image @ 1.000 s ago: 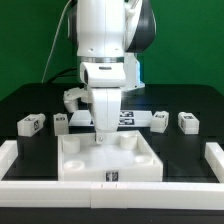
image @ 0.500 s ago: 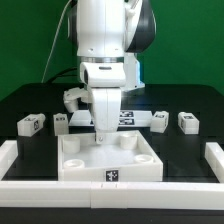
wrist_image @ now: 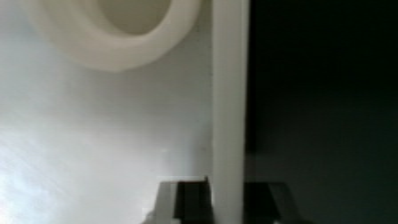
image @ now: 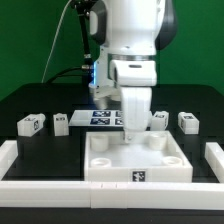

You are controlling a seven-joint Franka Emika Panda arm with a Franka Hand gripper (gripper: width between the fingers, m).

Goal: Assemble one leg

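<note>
- You have four legs on the black table (image: 55, 146), loose in a row beyond the tabletop's far side: the outer left leg (image: 31, 124) and the inner left leg (image: 60, 122) on the exterior view's left; the inner right leg (image: 158, 119) and the outer right leg (image: 187, 121) on the exterior view's right; none is held, none is seated in the tabletop.
- You have one tabletop (image: 135, 166), a white square tray lying flat toward the exterior view's right; one marker board (image: 103, 117) flat on the table behind it, between the inner left leg and the arm; one arm (image: 135, 40) with one gripper (image: 133, 128).
- Against half a second ago, arm and tabletop have shifted together toward the exterior view's right; the marker board's tags, then mostly hidden behind the arm, now show; all four legs lie where they lay; the inner left leg, then just behind the tabletop's far corner, now stands clear of it; the inner right leg is now just beside the gripper.
- Your arm stands upright with the wrist pointing straight down; the gripper is lowered onto the middle of the tabletop's far wall.
- In the wrist view the two dark fingers (wrist_image: 178, 205) sit one on each side of the thin white wall (wrist_image: 228, 100), pressed against it; the gripper is pinching the tabletop by that wall; one round socket (wrist_image: 125, 30) shows in the tray floor near the wall.
</note>
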